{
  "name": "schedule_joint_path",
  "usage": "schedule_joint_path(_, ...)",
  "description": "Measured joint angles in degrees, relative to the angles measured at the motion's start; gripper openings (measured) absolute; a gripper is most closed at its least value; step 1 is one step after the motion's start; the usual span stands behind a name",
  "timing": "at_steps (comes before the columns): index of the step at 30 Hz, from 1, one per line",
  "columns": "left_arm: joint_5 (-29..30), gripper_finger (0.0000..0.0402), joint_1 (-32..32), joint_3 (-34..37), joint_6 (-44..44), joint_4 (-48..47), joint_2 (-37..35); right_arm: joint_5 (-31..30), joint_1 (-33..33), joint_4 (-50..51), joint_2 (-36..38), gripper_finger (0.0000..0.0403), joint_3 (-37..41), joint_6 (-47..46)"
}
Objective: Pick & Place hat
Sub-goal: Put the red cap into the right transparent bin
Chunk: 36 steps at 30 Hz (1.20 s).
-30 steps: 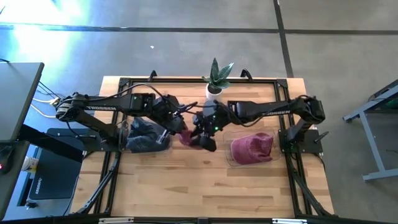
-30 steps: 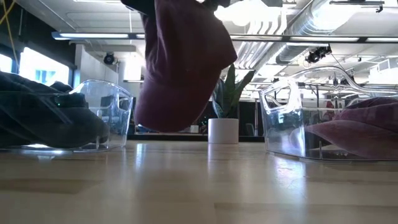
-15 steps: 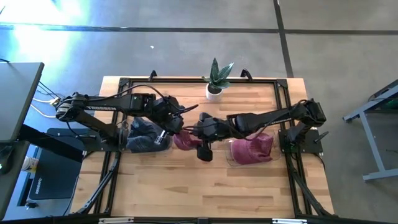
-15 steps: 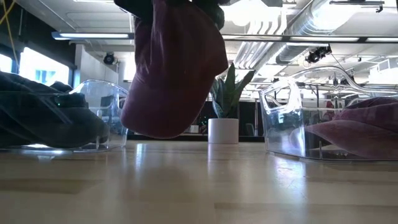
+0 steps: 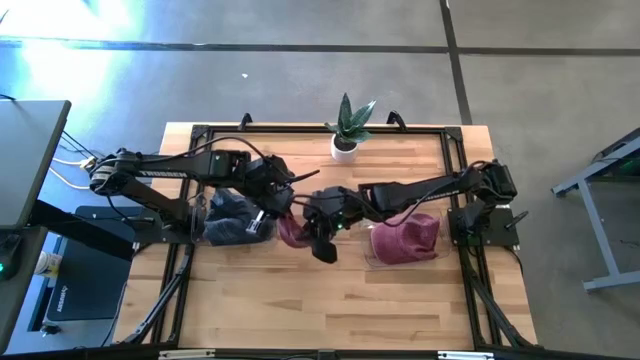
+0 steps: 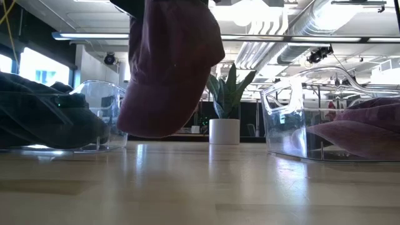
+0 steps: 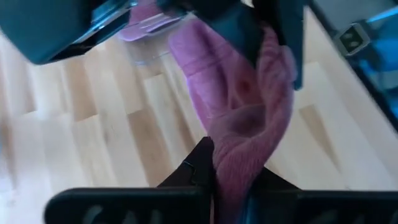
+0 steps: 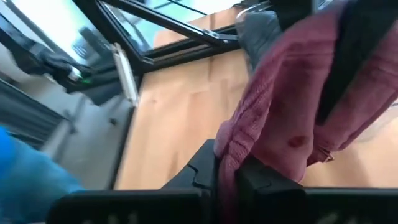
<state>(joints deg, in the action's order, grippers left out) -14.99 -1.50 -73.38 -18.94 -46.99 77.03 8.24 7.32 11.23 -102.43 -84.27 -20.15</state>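
Maroon and brimmed, the hat (image 5: 291, 229) is hanging above the table (image 5: 400, 290) between the two clear bins, pinched from both sides. The left gripper (image 5: 281, 204) is clamping one edge with fingers closed on the fabric. The right gripper (image 5: 316, 232), gaping beside the hat a second ago, is now gripping the other edge, fingers shut on it.

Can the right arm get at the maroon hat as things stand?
Yes, it seems so: the right gripper is already shut on the hat beside the left gripper, both holding it above the table.
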Motion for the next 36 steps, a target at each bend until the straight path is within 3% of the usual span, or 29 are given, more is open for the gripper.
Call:
schedule_joint_path(3,-3.44,0.0045,-0.04,0.0,0.04,-1.17,0.0,3.79,-0.42,-0.44,0.31,0.0025,0.0,-6.29)
schedule_joint_path(7,-4.5,0.0125,0.0,0.0,0.22,-1.6,0.0,6.69,-0.03,-0.31,2.57,0.0008,0.02,-10.73)
schedule_joint_path(11,-1.05,0.0205,-0.02,-0.04,2.11,-0.55,0.0,3.45,1.8,3.56,6.88,0.0013,0.02,-17.45)
schedule_joint_path(15,3.86,0.0255,0.0,-0.09,6.5,-0.54,0.0,-2.66,4.97,12.94,12.96,0.0006,0.0,-24.45)
schedule_joint_path(25,3.88,0.027,0.02,-0.09,9.33,3.44,0.0,-24.82,15.21,43.29,31.29,0.0006,-0.02,-46.53)
schedule_joint_path(30,4.04,0.027,0.02,-0.09,8.87,5.58,0.0,-36.12,19.15,56.41,36.88,0.0004,-0.02,-56.64)
schedule_joint_path(36,4.05,0.027,0.02,-0.09,8.73,5.6,0.0,-37.95,19.97,65.01,36.35,0.0003,0.02,-62.39)
